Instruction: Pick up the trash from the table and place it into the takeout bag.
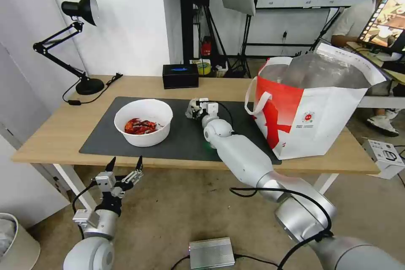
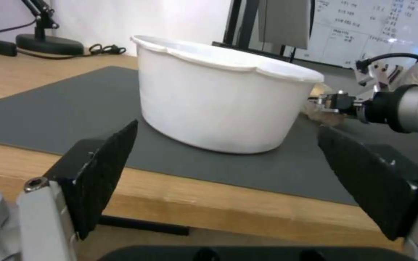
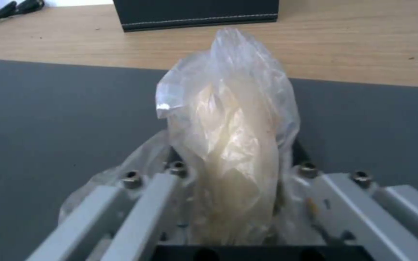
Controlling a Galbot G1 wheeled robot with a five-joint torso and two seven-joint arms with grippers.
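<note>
Your right gripper (image 3: 228, 174) is clamped on the plastic-wrapped lump (image 3: 230, 119) over the grey mat (image 1: 181, 135); left gripper (image 1: 125, 165) wide, facing the white bowl (image 2: 218, 98).

White wall (image 1: 126, 17), black desk lamp (image 1: 80, 8) (unlit)

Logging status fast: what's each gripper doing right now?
Left gripper: open, empty, at the table edge.
Right gripper: shut on the plastic-wrapped lump.

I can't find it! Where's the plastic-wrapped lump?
The plastic-wrapped lump is pinched in the right claw over the dark mat, between the white bowl and takeout bag.
</note>
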